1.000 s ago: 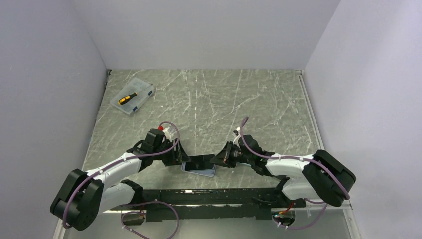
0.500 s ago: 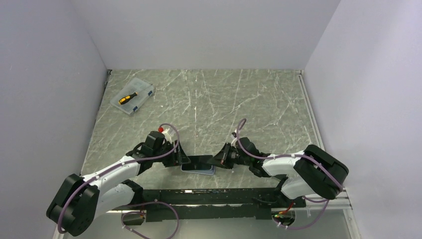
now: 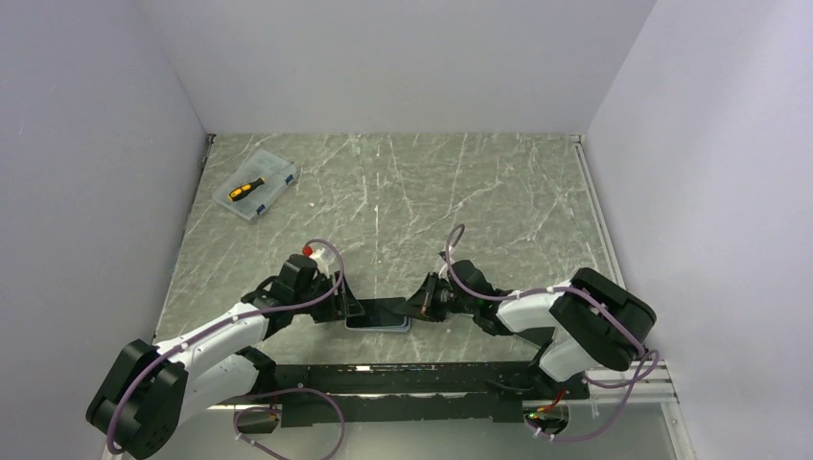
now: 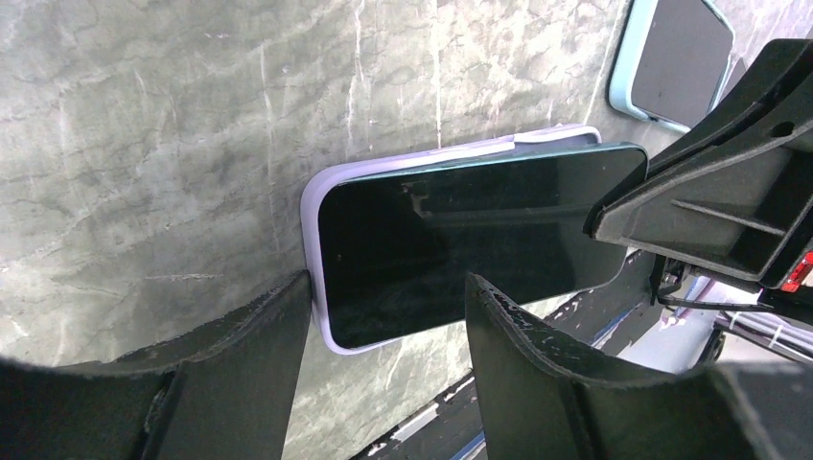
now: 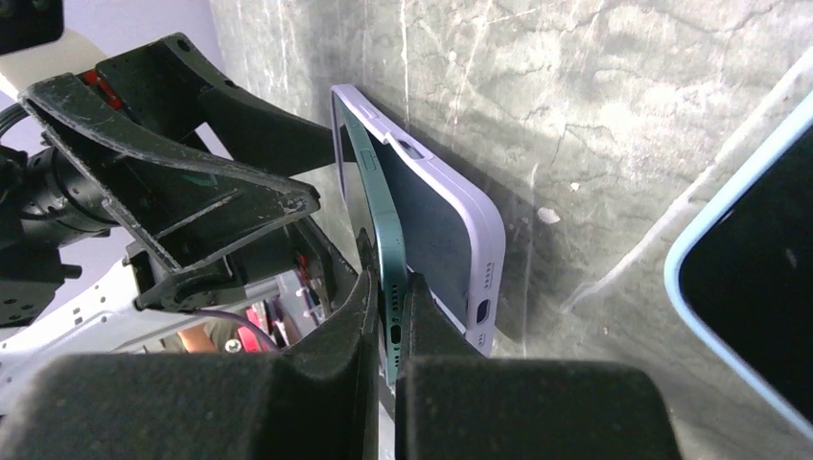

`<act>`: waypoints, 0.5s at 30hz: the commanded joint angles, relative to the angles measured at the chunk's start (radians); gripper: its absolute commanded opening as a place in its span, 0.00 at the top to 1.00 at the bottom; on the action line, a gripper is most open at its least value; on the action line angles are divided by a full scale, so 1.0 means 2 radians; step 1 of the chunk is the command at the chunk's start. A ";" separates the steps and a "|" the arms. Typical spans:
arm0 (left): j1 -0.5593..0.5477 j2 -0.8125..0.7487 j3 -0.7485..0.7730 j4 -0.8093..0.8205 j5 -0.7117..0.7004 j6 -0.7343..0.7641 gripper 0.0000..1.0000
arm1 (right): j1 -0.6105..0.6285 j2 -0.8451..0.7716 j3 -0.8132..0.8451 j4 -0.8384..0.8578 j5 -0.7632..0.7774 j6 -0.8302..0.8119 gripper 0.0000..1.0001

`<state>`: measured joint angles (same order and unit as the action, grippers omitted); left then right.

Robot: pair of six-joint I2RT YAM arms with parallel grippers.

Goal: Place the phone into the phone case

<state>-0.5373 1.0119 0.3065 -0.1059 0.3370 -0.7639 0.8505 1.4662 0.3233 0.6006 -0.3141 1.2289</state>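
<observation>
Phone (image 4: pixel 460 240), glossy dark slab, tilts into rounded lilac case (image 4: pixel 310 216).

Marble-patterned table enclosed by plain pale walls.
A grey-green tabletop (image 3: pixel 479 192) with white veining fills the floor of the view, evenly lit. Smooth lavender-white walls (image 3: pixel 403 57) rise at 9, 12 and 3 o'clock.

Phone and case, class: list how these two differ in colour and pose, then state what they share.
The phone is dark green-edged; the case is lilac. The case lies flat on the table; the phone tilts, one end pinched up by the right tool. Both are rounded rectangles, aligned lengthwise.
</observation>
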 commanded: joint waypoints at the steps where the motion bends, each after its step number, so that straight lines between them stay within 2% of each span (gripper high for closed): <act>1: -0.015 0.005 0.005 0.018 0.051 -0.015 0.36 | 0.016 0.052 0.024 -0.049 -0.001 -0.032 1.00; 9: -0.023 0.005 0.014 0.013 0.050 -0.015 0.37 | 0.016 0.095 0.046 -0.052 -0.017 -0.046 1.00; 15: -0.024 -0.005 0.013 0.005 0.045 -0.016 0.37 | 0.016 0.096 0.054 -0.084 -0.004 -0.062 1.00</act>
<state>-0.5419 1.0023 0.3164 -0.1452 0.2966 -0.7628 0.8249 1.5913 0.3782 0.5922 -0.3763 1.1717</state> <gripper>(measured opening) 0.639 0.047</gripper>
